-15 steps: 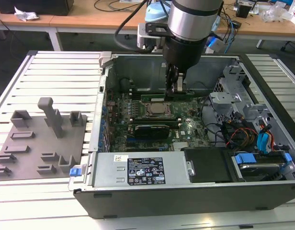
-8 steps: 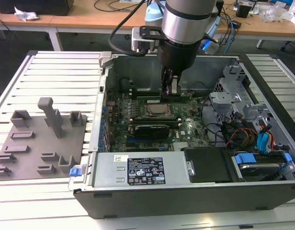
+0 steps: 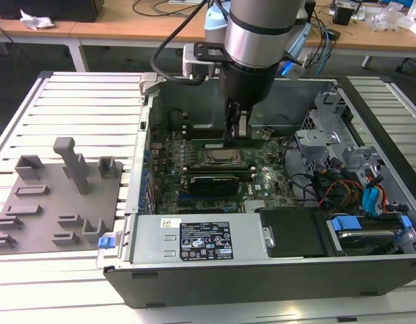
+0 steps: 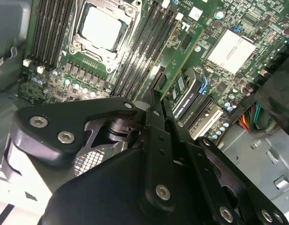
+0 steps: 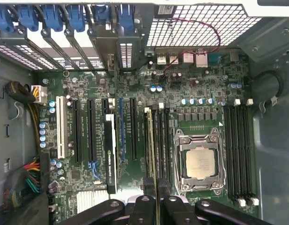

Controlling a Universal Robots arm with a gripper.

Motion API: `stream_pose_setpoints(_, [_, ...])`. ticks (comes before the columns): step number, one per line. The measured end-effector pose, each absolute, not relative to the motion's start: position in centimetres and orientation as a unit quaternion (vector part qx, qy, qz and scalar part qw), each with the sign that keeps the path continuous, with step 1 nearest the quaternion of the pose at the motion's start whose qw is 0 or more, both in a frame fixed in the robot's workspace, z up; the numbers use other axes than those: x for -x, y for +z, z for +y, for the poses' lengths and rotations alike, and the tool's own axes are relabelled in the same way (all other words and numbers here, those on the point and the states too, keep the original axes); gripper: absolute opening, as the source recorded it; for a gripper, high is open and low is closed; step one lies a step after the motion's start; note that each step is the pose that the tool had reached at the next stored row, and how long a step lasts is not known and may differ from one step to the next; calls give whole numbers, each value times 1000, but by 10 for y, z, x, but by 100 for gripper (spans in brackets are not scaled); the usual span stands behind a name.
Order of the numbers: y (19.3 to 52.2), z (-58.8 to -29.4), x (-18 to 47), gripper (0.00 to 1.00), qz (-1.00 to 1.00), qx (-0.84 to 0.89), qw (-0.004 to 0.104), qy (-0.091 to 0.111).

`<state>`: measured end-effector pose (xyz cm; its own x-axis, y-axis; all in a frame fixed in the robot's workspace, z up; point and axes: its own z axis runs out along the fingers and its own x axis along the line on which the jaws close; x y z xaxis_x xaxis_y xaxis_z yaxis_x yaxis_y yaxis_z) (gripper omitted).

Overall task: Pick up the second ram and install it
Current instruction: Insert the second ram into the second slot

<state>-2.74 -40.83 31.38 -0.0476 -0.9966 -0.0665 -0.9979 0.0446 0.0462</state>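
Note:
My gripper (image 3: 236, 133) is down inside the open computer case (image 3: 262, 270), over the motherboard next to the silver processor (image 3: 221, 158). It is shut on the second ram (image 5: 149, 140), a thin green stick seen edge-on. The stick runs along the black memory slots (image 5: 162, 140) beside the processor (image 5: 199, 161). In the second wrist view the ram's green face (image 4: 173, 65) runs out from between the black fingers (image 4: 156, 105). I cannot tell whether the stick sits in a slot or just above it. Its held part is hidden between the fingers (image 5: 144, 206).
Black card (image 5: 109, 154) stands in an expansion slot close to the ram. More memory slots (image 5: 238, 150) lie on the processor's other side. A drive cage and cables (image 3: 356, 189) fill the case toward the exterior view's right. Grey fixture plate with an upright post (image 3: 73, 162) lies outside.

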Motion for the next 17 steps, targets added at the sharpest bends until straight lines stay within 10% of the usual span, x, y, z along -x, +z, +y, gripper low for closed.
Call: stream_pose_setpoints(17, [285, -394, 35, 14, 743, 668, 5, 35])
